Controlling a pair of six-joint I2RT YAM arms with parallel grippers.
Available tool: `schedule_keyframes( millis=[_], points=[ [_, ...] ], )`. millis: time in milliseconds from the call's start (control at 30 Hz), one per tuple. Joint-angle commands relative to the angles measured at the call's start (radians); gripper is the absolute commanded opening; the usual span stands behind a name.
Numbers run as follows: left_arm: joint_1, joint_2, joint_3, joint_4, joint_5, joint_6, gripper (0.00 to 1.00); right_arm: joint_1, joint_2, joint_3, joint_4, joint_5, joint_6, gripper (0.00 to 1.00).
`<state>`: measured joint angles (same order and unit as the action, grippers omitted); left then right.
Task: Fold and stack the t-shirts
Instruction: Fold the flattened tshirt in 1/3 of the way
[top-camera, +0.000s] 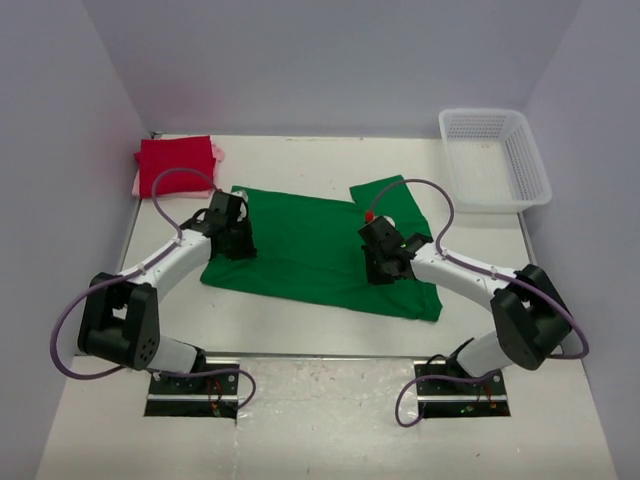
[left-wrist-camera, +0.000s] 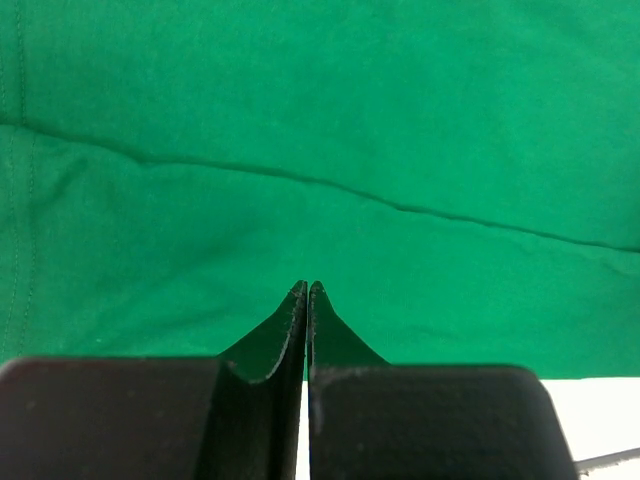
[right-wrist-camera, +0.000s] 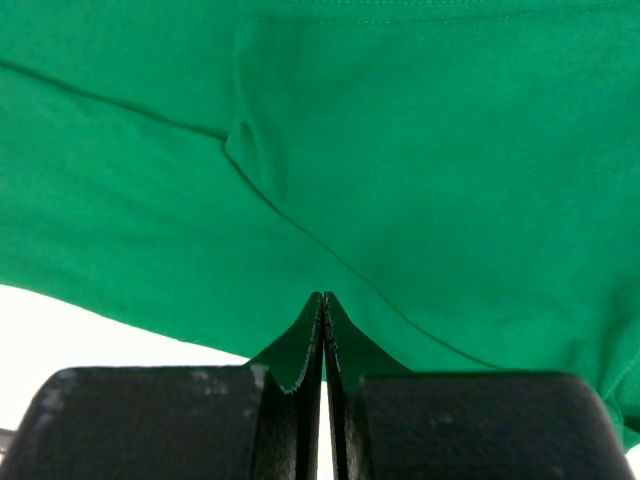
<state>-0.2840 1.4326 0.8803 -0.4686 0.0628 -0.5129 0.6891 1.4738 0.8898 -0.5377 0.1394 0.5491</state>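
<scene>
- Firstly, finding the red t-shirt (top-camera: 175, 163) lying folded at the far left corner of the table (top-camera: 300, 335), resting on the pale pink t-shirt (top-camera: 137, 184) — only thin pink edges peeking out.
- Next, seeing the left gripper (top-camera: 232, 243) hovering just above the left part of the green t-shirt (top-camera: 305, 245), near its near hem.
- Looking through the left wrist view, catching its fingertips (left-wrist-camera: 296, 300) pressed together above the cloth; not telling whether any cloth is caught between them.
- Tracing the green t-shirt spreading flat across the middle of the table, one short sleeve pointing toward the far right.
- Meeting the right gripper (top-camera: 386, 263) hovering over the right part of that same shirt.
- Checking the right wrist view, seeing its fingertips (right-wrist-camera: 314, 308) squeezed together too, just above creased green cloth — again not telling whether a fold is pinched.
- Ending at the white mesh basket (top-camera: 497, 160) standing at the far right corner, apart from the green cloth.
</scene>
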Motion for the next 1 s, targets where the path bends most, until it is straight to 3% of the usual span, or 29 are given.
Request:
schedule_keyframes(
  millis=[0,333,967],
  points=[
    [-0.003,0.009,-0.024,0.041,-0.032,-0.004,0.00,0.006,0.029,0.012,0.022,0.023,0.040,0.00],
    [-0.003,0.084,-0.063,0.044,-0.084,-0.062,0.00,0.004,0.121,0.005,0.091,-0.011,0.058,0.00],
    [-0.003,0.166,-0.092,-0.261,-0.095,-0.266,0.00,0.020,0.131,-0.081,0.125,-0.077,0.178,0.00]
  ],
)
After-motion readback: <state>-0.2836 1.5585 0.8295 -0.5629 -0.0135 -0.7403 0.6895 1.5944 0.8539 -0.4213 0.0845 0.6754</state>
